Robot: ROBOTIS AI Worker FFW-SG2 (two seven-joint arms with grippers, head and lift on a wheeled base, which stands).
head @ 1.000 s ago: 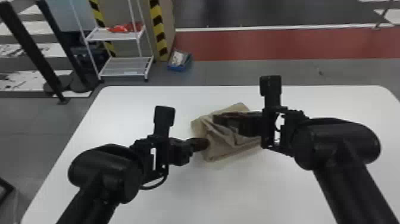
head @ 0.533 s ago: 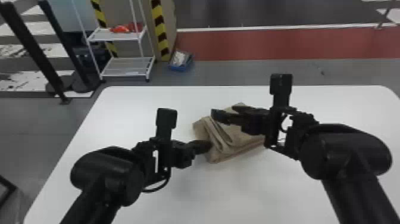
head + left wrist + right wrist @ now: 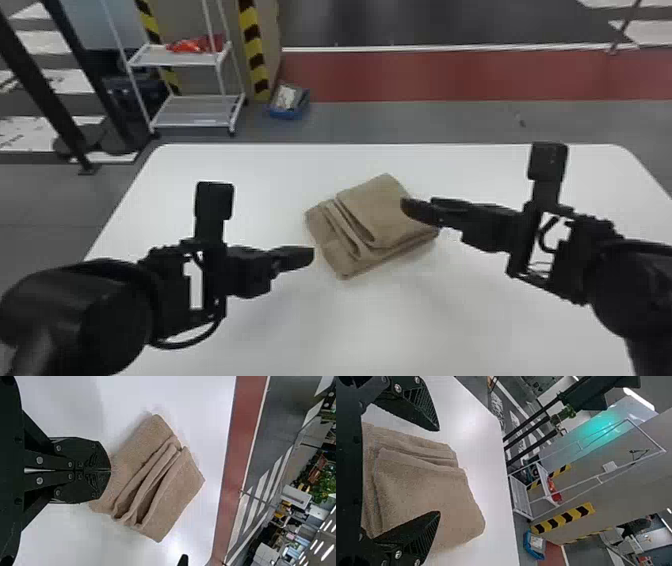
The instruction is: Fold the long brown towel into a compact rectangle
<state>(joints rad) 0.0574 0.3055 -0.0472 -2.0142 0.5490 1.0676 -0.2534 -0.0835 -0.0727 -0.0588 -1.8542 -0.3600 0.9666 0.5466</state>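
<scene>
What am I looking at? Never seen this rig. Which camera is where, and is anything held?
It's a robot with two arms, each ending in a two-fingered pincer. The head view looks forward and down from its head. Each wrist view comes from a camera on that wrist and is turned on its side.

On the white table lies a brown towel, folded into a layered bundle. The left pincer is shut at the towel's left side; the right pincer is open over it. Neither seems to hold the towel.
</scene>
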